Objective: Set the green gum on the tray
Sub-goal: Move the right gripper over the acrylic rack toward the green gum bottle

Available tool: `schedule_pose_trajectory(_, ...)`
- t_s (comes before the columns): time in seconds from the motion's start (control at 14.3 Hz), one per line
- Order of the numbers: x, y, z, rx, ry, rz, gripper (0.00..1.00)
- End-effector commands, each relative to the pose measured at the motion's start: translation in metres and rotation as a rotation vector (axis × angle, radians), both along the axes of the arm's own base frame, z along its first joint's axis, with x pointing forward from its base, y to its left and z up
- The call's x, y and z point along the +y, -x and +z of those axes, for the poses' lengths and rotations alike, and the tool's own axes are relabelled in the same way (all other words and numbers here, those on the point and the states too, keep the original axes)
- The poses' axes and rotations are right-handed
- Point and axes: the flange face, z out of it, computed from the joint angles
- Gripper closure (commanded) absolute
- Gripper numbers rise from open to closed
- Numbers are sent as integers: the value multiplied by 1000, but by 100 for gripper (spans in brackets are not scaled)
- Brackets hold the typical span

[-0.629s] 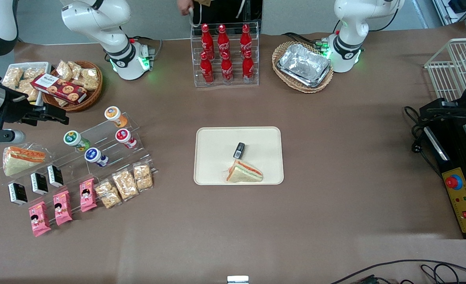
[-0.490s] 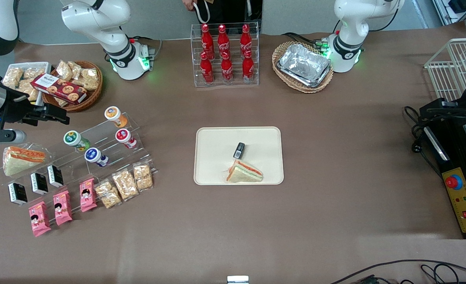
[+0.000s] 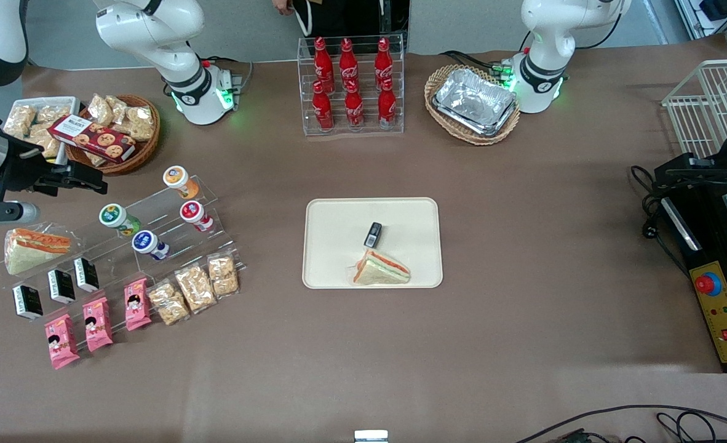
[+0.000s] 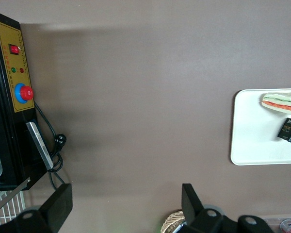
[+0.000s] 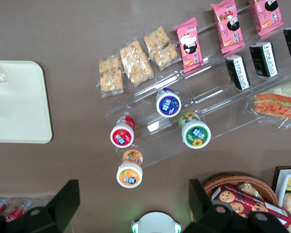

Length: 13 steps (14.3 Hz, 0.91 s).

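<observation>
Hovering released above the table's edge, the pincer [image 3: 87,178] hangs clear of the green gum [image 3: 112,215]; tray [image 3: 339,215] well apart.

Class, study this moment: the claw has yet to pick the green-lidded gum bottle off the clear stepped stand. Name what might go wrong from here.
1. The green-lidded gum bottle stands close to the blue-lidded bottle; the open claw, hovering above the stand, might bump or grab that one.
2. The cream rectangular plastic tray already holds a wrapped triangular sandwich and a small black packet; the bottle could land on them and tip.
</observation>
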Motion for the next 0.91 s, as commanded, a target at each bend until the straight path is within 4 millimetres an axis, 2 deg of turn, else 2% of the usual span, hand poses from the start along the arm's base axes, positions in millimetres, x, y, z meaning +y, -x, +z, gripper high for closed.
schedule_pose_trajectory(0.0,-7,16,10,40,6,61,0)
schedule_pose_trajectory(0.21,-14,32,4,14,45,104,0)
schedule_pose_trajectory(0.49,-25,64,-30,-41,49,166,0)
schedule_pose_trajectory(0.63,-30,67,-47,-42,52,199,0)
schedule_pose_trajectory(0.84,-57,68,-77,-44,49,245,0)
